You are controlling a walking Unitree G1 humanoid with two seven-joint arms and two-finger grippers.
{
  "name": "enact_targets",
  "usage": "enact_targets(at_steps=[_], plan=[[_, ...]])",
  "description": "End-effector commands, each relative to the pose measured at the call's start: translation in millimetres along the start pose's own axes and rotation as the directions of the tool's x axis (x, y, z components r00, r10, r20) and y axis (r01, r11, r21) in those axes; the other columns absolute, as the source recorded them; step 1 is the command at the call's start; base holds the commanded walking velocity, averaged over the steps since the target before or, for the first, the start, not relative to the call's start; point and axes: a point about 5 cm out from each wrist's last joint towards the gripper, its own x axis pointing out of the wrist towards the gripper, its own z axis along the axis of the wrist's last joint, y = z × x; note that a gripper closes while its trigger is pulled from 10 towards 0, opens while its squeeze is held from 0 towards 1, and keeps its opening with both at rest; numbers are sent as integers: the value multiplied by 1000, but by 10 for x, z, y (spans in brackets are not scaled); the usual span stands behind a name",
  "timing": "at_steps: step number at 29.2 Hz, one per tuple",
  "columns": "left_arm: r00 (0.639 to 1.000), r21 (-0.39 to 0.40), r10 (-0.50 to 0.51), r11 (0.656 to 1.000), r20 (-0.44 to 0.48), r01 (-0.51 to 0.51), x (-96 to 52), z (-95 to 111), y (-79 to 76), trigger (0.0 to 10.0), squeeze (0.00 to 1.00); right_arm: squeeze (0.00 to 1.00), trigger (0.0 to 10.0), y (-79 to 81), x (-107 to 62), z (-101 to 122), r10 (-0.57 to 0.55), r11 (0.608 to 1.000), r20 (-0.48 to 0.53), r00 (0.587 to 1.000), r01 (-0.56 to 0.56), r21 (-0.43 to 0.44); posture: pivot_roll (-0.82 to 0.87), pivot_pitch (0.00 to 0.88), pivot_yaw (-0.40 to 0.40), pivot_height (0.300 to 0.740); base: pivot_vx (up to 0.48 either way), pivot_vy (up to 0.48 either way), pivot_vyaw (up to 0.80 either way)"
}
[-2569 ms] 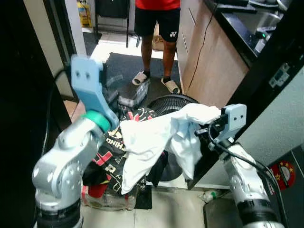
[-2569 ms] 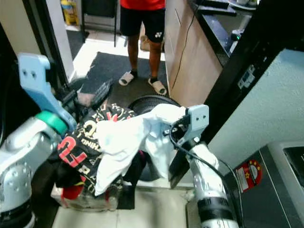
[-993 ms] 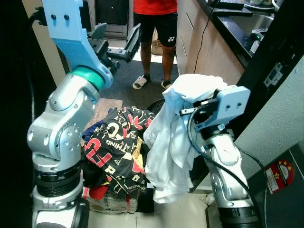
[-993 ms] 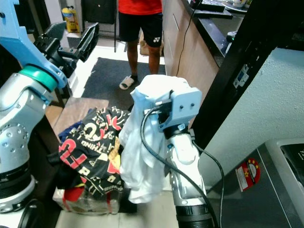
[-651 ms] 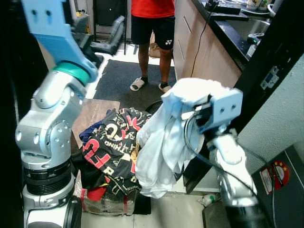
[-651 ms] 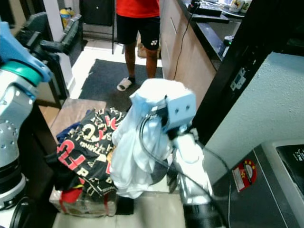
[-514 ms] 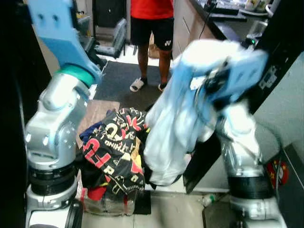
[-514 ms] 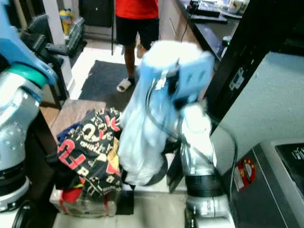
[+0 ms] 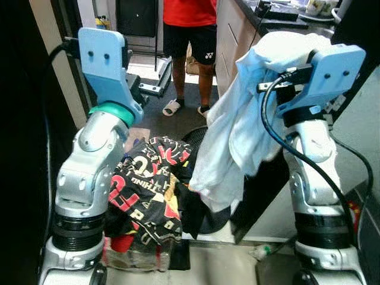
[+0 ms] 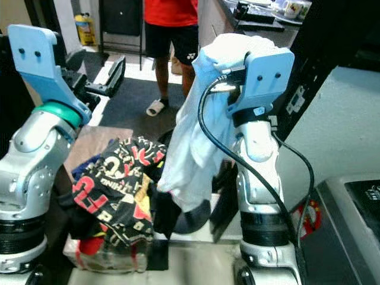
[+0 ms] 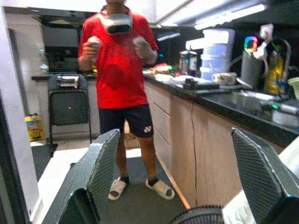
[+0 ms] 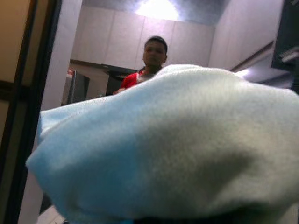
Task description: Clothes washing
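Note:
My right gripper (image 9: 274,59) is raised high at the right, shut on a white, pale-blue garment (image 9: 234,136); the cloth drapes over its fingers and hangs down to knee height. The same garment (image 12: 177,140) covers the right wrist view. Below and to the left, a heap of clothes topped by a black shirt with red and yellow print (image 9: 148,184) sits in a clear basket (image 9: 139,256) on the floor. My left gripper (image 10: 98,71) is held up at the left, open and empty, its two black fingers (image 11: 100,170) spread wide.
A person in a red shirt and black shorts (image 9: 190,29) stands ahead on a dark mat (image 9: 157,101). A black floor fan (image 11: 198,215) lies behind the garment. Wooden cabinets (image 9: 228,35) with a dark counter run along the right. A grey appliance (image 10: 350,208) is at the near right.
My right gripper has lifted the white garment off the heap to about chest height. My left arm swung up, then came a little lower, its gripper open.

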Motion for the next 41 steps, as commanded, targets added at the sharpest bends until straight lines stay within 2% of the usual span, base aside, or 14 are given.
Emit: enact_targets(at_steps=[1, 2, 3, 10, 18, 22, 26, 27, 29, 37, 41], plan=[[999, 1, -44, 999, -9, 44, 47, -63, -85, 10000, 0, 0, 10000, -85, -36, 52, -20, 1000, 15, 1000, 21, -21, 21, 0, 72, 740, 0, 0, 0], [999, 1, -44, 999, -9, 44, 47, -63, -85, 10000, 0, 0, 10000, -85, -36, 52, -20, 1000, 15, 1000, 21, -21, 21, 0, 72, 740, 0, 0, 0], [998, -1, -63, 998, -11, 62, 74, -71, -100, 10000, 0, 0, 10000, -84, -72, 28, -22, 1000, 4, 1000, 22, -18, 5, 0, 107, 740, 0, 0, 0], [995, 10, -99, 995, 1, 99, 163, -45, -107, 10000, 0, 0, 10000, -72, -193, -35, -61, 998, -27, 998, 61, -11, 2, 0, 138, 740, 0, 0, 0], [995, 13, -95, 995, 19, 95, 179, 0, -102, 10000, 0, 0, 10000, -83, -210, -45, -76, 997, -32, 997, 76, 5, 12, 0, 130, 740, 0, 0, 0], [995, 13, -98, 995, 28, 98, 187, -14, -107, 10000, 0, 0, 10000, -94, -223, -49, -80, 997, -23, 997, 80, 8, 29, 0, 153, 740, 0, 0, 0], [993, 12, -115, 993, 34, 114, 213, 4, -115, 10000, 0, 0, 10000, -82, -204, -41, -89, 996, -11, 996, 89, 24, 31, 0, 135, 740, 0, 0, 0], [993, 11, -106, 994, 43, 105, 227, 22, -92, 10000, 0, 0, 10000, -39, -188, -40, -86, 995, -10, 996, 87, 50, 51, 0, 112, 740, 0, 0, 0], [996, -5, -74, 997, 48, 74, 216, 28, -50, 10000, 0, 0, 10000, 44, -173, -62, -52, 995, -15, 999, 54, 84, 62, 0, 101, 740, 0, 0, -800], [998, 2, -56, 998, 36, 56, 159, 12, -14, 10000, 0, 0, 10000, 61, -132, -70, -38, 993, -19, 999, 39, 109, 95, 0, 90, 740, 0, 0, -800], [1000, -2, -23, 1000, 21, 23, 135, -13, 69, 10000, 0, 0, 10000, 157, -109, -97, -20, 990, -31, 999, 24, 138, 95, 0, 87, 740, 0, 0, -800]])
